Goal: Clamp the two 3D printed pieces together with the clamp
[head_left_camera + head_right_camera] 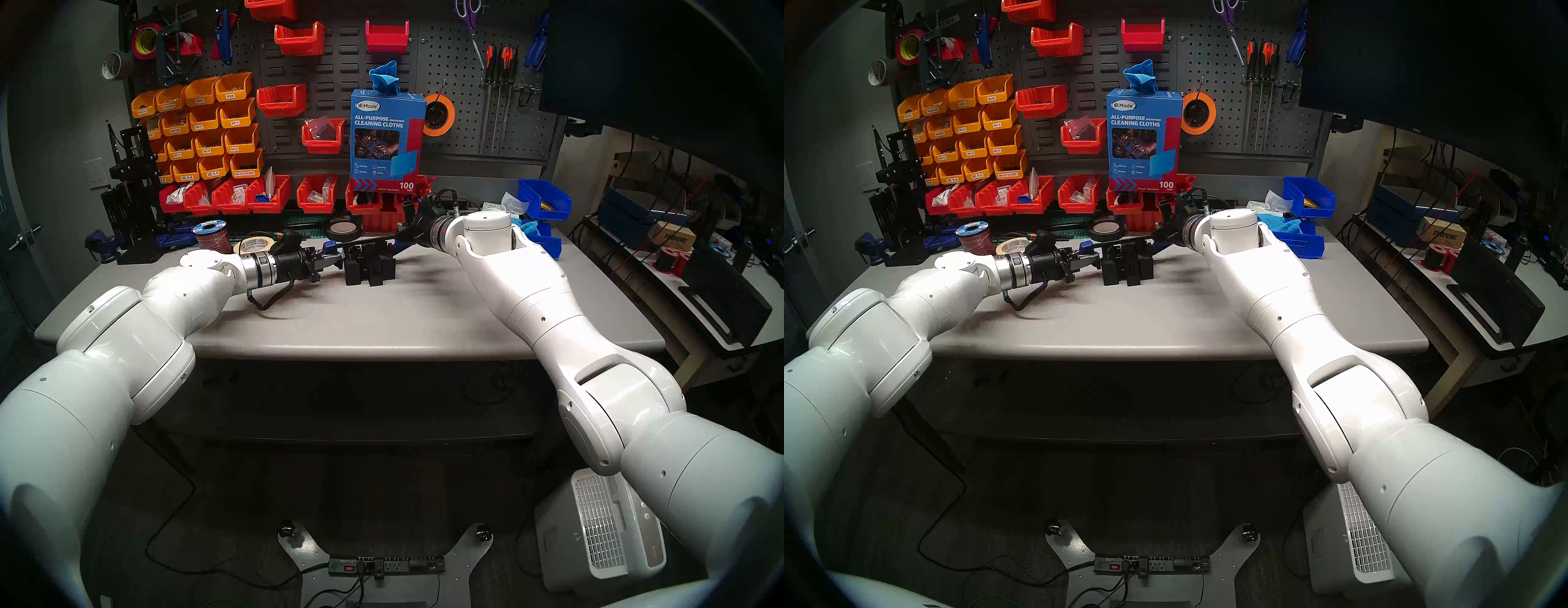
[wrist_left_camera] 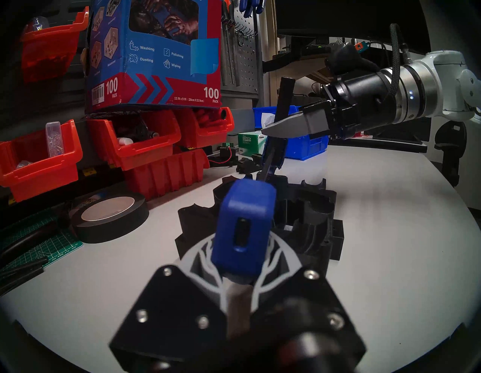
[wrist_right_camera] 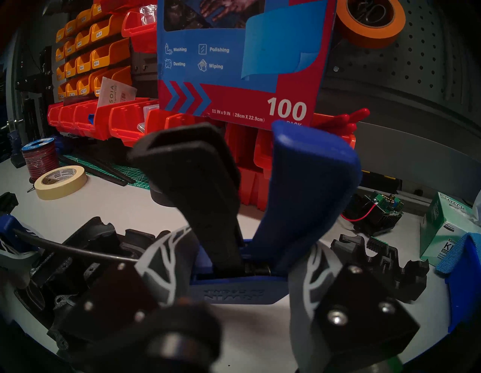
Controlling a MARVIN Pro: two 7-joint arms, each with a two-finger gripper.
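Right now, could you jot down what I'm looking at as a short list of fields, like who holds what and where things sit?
Left gripper: shut on the clamp's blue end jaw
Right gripper: shut on the clamp's blue handle body
Clamp: held off the table by both arms, its thin black bar running over the black pieces
Black printed pieces: side by side on the grey table, between the two grippers
Clamped yet: cannot tell
Behind: cleaning cloths box on red bins

Dim overhead light, soft tabletop (image 1: 382, 322) shadows, dark fisheye rims, perhaps motion-blurred wrist-view foregrounds.
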